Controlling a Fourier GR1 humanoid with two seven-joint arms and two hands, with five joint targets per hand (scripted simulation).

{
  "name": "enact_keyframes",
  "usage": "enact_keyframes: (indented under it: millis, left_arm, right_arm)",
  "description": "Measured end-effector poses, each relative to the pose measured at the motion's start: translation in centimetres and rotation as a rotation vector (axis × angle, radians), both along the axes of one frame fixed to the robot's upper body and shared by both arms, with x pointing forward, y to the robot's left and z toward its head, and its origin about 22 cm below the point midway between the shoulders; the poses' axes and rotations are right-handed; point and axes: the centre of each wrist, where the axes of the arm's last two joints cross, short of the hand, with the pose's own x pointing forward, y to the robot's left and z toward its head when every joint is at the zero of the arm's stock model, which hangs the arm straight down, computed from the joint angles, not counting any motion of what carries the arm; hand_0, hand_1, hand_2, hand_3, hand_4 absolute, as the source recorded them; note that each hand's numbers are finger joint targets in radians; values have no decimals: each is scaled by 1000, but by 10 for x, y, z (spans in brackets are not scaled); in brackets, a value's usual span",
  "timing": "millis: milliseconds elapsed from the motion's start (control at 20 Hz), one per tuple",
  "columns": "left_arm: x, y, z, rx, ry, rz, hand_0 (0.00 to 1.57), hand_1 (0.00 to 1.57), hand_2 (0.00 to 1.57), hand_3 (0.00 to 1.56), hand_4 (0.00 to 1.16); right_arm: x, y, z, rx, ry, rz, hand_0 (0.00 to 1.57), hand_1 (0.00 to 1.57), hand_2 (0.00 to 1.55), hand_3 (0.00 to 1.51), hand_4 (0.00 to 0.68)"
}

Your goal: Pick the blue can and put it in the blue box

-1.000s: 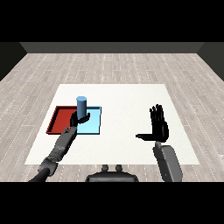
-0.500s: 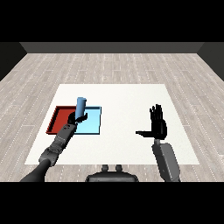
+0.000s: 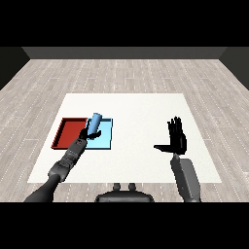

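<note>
Blue was the can [image 3: 95, 122] and blue the tray [image 3: 106, 141] under it, and at that moment the can leaned well off upright, its top tipped away and to the right, its lower end wrapped by the fingers [image 3: 92, 133] of the left hand [image 3: 89, 134]. Those fingers were curled round the can's base, clamped on it, with most of the can's body standing out above them. Directly beneath the fingers lay the near-left part of the light blue tray; just to their left, edge to edge with it, lay the red tray [image 3: 68, 133]. Whether the can's bottom touched the tray floor or hung just over it I could not tell.

Over on the other side, the right hand [image 3: 177, 138] stood well apart from both trays, its fingers straight and spread upward, thumb stuck out sideways, holding nothing above the white worktop [image 3: 141, 112].

To my eye the job was nearly done: can over the right tray, only the setting-down left. The risk lay in that lean. If the fingers let go with the can tilted so, it seemed likely to topple and roll, and the tray's rim looked low. The red tray sat so near the fingers' left that a roll that way could carry the can into the wrong one
</note>
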Motion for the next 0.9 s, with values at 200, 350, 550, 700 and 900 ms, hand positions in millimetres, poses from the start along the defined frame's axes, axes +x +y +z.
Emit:
enact_keyframes:
  millis: [200, 350, 550, 700, 900]
  left_arm:
    - [2, -1, 2, -8, 37, -5, 317, 317, 383, 467, 774]
    - [3, -4, 2, 8, 59, -13, 0, 0, 0, 0, 0]
    - [-1, -13, -5, 35, 26, 2, 0, 0, 0, 0, 0]
    - [-6, -18, -10, 20, -57, 63, 0, 0, 0, 0, 0]
    - [0, -19, -2, 3, -286, 145, 0, 0, 0, 0, 0]
  right_arm:
    - [1, 0, 3, 5, -11, -4, 0, 0, 0, 0, 0]
    - [-2, 5, -1, 14, -12, 3, 0, 0, 0, 0, 0]
    - [0, 2, -2, 32, -13, 7, 0, 0, 0, 0, 0]
    - [3, 4, -2, 38, -14, 13, 0, 0, 0, 0, 0]
    - [2, 10, 1, 45, -29, 21, 0, 0, 0, 0, 0]
